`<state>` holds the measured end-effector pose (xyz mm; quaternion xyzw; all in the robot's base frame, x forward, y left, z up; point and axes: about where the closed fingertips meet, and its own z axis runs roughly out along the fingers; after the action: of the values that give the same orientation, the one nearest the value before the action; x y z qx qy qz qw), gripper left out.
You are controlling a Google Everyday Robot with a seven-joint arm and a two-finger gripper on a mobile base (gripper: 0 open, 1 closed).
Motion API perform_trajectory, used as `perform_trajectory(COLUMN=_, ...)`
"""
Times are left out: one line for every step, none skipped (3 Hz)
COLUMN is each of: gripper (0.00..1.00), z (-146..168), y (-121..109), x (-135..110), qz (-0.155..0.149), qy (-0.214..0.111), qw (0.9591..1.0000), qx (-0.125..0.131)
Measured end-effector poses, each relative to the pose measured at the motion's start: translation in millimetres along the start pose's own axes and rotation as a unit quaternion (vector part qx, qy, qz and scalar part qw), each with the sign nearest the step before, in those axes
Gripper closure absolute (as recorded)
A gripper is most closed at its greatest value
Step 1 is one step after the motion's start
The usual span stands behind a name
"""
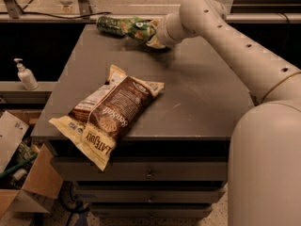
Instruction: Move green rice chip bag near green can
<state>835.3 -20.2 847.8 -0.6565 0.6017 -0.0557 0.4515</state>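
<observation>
The green rice chip bag [138, 28] is at the back edge of the grey table [197, 93], its left end touching the green can [109, 25], which lies on its side with its silver end to the left. My gripper [153, 36] is at the bag's right end, low over the table top, and is shut on the bag. The wrist hides the rest of the bag. The arm reaches in from the right.
A large brown-and-cream snack bag [106, 114] lies at the table's front left, overhanging the edge. A soap dispenser [26, 74] stands on a ledge to the left. Cardboard boxes [28, 182] sit on the floor at the lower left. Drawers are under the table.
</observation>
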Motion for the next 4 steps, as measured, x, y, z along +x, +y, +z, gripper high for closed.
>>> perform_trajectory(gripper=0.74, z=0.1, y=8.2, x=-0.2, qz=-0.013, qy=-0.001, qw=0.9999, qx=-0.008)
perform_trajectory(gripper=0.51, z=-1.5, y=10.3, x=-0.4, qz=-0.016, qy=-0.003, qw=0.9998, qx=-0.009)
perform_trajectory(gripper=0.28, z=-4.2, y=8.5, x=-0.6, qz=-0.012, qy=-0.005, qw=0.9999, qx=-0.006)
perform_trajectory(gripper=0.04, z=-6.3, y=6.8, x=-1.1, qz=-0.007, qy=-0.008, qw=0.9999, qx=-0.003)
